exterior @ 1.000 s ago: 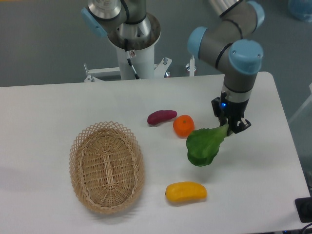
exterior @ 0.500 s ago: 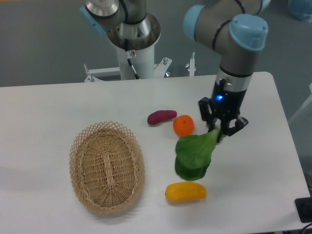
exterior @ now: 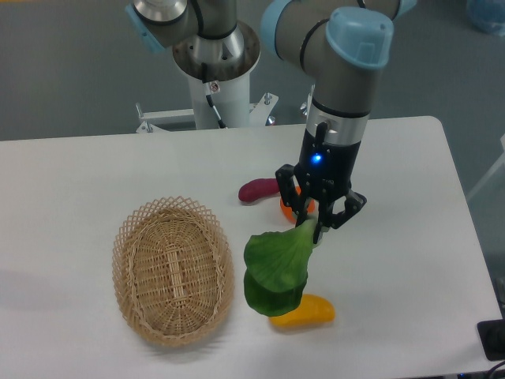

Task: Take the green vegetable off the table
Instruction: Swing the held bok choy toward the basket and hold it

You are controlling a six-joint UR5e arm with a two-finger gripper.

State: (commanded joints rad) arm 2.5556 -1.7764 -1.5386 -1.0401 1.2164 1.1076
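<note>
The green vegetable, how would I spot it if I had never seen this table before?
Start at the wicker basket on the white table and look to its right, under the arm's black gripper. The green vegetable hangs there by its pale stem, leaves drooping over the yellow vegetable. It is the only leafy, dark green thing; its neighbours are smooth and yellow, orange or purple.

The white tabletop (exterior: 95, 174) carries a woven basket (exterior: 173, 271) at its left. A purple sweet potato (exterior: 258, 189), an orange (exterior: 287, 207) and a yellow vegetable (exterior: 312, 312) lie to the basket's right.
</note>
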